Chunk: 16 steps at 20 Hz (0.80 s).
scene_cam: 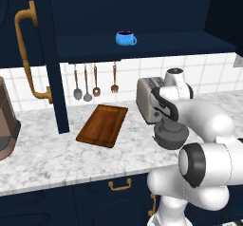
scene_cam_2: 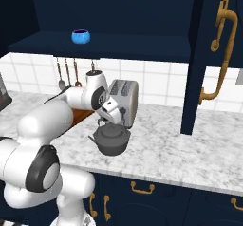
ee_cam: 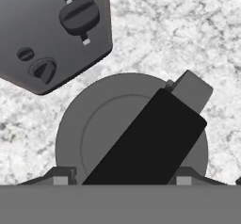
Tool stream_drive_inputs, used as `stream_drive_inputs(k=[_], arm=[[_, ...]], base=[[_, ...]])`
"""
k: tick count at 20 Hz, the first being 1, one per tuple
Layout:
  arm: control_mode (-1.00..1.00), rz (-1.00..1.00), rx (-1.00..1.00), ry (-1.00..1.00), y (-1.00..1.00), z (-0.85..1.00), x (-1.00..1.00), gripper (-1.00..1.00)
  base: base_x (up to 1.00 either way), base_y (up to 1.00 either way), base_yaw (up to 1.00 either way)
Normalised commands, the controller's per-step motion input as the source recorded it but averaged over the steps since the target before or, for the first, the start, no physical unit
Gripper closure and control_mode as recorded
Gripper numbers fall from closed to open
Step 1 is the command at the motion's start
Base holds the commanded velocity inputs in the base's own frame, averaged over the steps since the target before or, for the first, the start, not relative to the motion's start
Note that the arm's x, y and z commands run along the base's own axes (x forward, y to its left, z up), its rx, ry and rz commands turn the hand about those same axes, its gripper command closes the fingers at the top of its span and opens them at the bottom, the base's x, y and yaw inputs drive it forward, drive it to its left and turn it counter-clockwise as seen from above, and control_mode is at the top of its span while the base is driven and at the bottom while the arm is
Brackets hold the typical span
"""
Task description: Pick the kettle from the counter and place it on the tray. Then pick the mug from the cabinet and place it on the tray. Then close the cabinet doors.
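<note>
The gripper (ee_cam: 117, 178), its jaws apart either side of the thin arched handle and not yet clamped, hangs over the kettle (scene_cam_2: 112, 139) on the marbled counter (scene_cam: 52, 154) just before the toaster (scene_cam_2: 124, 97): likely heavy, rigid, slick metal, best lifted mid-handle.

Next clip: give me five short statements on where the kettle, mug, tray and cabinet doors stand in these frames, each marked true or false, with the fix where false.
1. The kettle stands on the counter in front of the toaster. True.
2. The kettle already rests on the tray. False: the tray carries nothing, and the kettle sits on the marble to its right.
3. The mug sits on the cabinet shelf. True.
4. The cabinet doors are closed. False: they are swung open and the shelf is exposed.
5. The gripper is above the mug. False: it is directly over the kettle, its fingertips either side of the black handle.
</note>
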Motion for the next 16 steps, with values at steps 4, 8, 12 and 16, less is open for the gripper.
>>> stream_drive_inputs(k=[4,8,12,16], arm=[[-1.00,-0.03,0.03,-0.13,0.24,0.30,-0.41,1.00],[-1.00,-0.16,0.06,-0.18,0.64,0.69,-0.51,1.00],[-1.00,-0.25,-0.01,-0.18,1.00,0.29,-0.03,1.00],[-1.00,-0.22,0.00,-0.05,0.88,0.26,0.00,1.00]], base=[[0.00,0.00,0.00],[0.00,0.00,0.00],[0.00,0.00,0.00],[0.00,0.00,0.00]])
